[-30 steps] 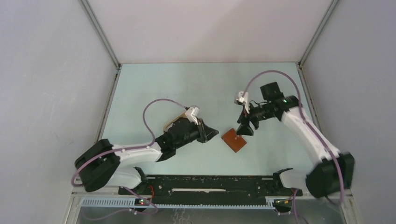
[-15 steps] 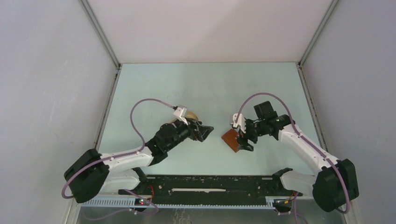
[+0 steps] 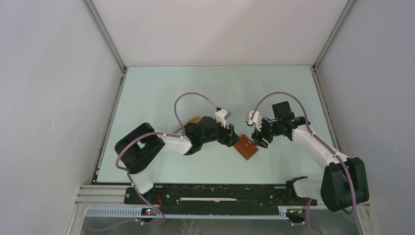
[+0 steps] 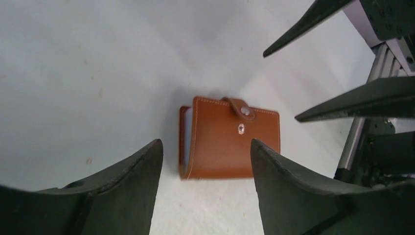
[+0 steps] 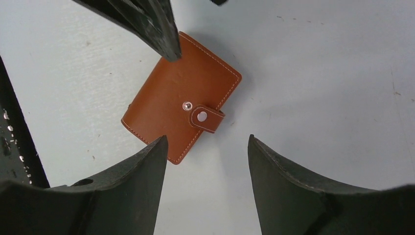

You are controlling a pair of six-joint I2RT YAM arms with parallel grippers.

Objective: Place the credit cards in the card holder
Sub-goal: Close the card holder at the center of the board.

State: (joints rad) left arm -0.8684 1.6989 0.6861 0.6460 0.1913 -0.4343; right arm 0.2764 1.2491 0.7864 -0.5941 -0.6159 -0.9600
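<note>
Your white-and-black left arm is folded tight at the elbow, its black two-finger left gripper pointing inward, jaws spread, gripping nothing. Your white-and-black right arm bends in from the other side, its black two-finger right gripper tilted down, jaws parted too. The two grippers sit near each other, not touching.

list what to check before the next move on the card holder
1. left end effector open and empty: ok.
2. right end effector open and empty: ok.
3. card holder lying flat on the table between the two: ok.
4. strap off its stud: ok, the cap sits beside it.
5. card holder opened for loading: not ok, it is folded shut.
6. credit cards located: cannot tell, none visible in any view.
</note>
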